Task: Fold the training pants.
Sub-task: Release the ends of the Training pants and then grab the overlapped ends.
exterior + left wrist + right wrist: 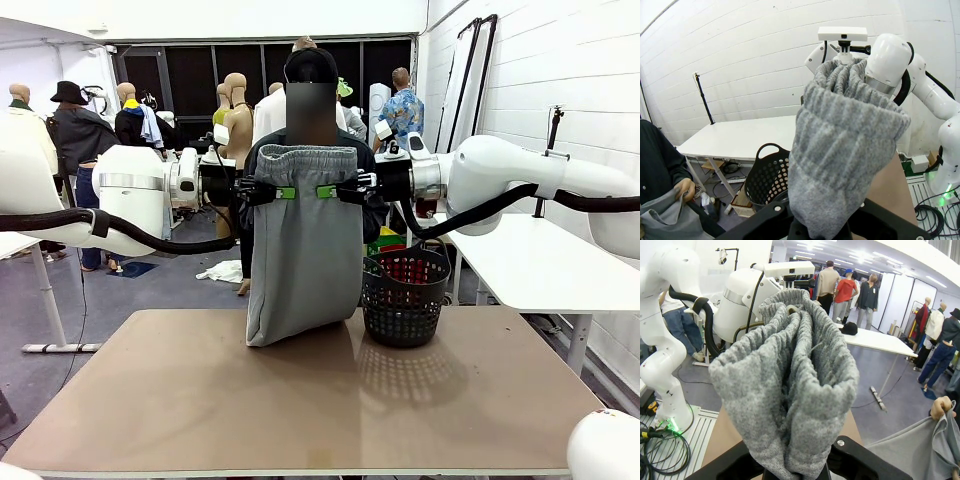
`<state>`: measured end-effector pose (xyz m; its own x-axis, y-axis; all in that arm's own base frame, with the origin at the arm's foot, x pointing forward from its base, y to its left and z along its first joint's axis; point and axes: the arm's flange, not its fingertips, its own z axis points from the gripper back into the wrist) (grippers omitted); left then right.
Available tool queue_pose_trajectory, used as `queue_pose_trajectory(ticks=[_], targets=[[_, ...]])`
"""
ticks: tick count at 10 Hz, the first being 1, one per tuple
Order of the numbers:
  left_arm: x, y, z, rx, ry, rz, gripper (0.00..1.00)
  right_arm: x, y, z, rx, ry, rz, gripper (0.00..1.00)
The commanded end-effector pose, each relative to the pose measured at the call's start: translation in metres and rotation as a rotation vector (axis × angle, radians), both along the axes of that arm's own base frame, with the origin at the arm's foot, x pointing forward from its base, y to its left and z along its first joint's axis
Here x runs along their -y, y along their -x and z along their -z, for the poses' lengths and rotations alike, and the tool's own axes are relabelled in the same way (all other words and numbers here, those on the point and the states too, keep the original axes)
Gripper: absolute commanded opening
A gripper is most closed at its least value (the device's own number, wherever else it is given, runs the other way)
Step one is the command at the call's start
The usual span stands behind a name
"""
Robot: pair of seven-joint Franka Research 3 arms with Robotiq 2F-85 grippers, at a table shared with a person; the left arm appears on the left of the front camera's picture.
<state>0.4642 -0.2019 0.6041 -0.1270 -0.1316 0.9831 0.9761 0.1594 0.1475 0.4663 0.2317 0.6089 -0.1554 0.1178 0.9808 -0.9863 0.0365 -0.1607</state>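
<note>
The light grey training pants (305, 260) hang upright between my two grippers above the table's far middle, and their lower end touches the tabletop. My left gripper (285, 192) and right gripper (327, 191) are both shut on the gathered waistband, close together. The bunched waistband (845, 150) rises out of the left gripper (825, 225), and likewise (790, 380) out of the right gripper (795, 465), hiding the fingertips. Behind the pants a person's hand (682, 189) (941, 407) grips more grey cloth.
A black mesh basket (405, 295) (767, 175) stands on the brown table (200, 400) just right of the pants. A white table (520, 260) is at the right. The person stands close behind the far edge.
</note>
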Motion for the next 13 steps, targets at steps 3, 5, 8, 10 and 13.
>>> queue_pose_trajectory(ticks=[3,5,8,10,13], targets=[[0.0001,0.0034,-0.0031,0.004,-0.002,-0.008,0.00,-0.0019,0.0025,-0.0018,0.014,0.001,0.001,0.00],[0.0001,0.0034,-0.0031,0.004,-0.002,-0.008,0.00,-0.0019,0.0025,-0.0018,0.014,0.001,0.001,0.00],[0.0001,0.0034,-0.0031,0.004,-0.002,-0.008,0.00,-0.0019,0.0025,-0.0018,0.014,0.001,0.001,0.00],[0.0001,0.0034,-0.0031,0.004,-0.002,-0.008,0.00,-0.0019,0.0025,-0.0018,0.014,0.001,0.001,0.00],[0.0001,0.0034,-0.0031,0.004,-0.002,-0.008,0.00,-0.0019,0.0025,-0.0018,0.014,0.001,0.001,0.00]])
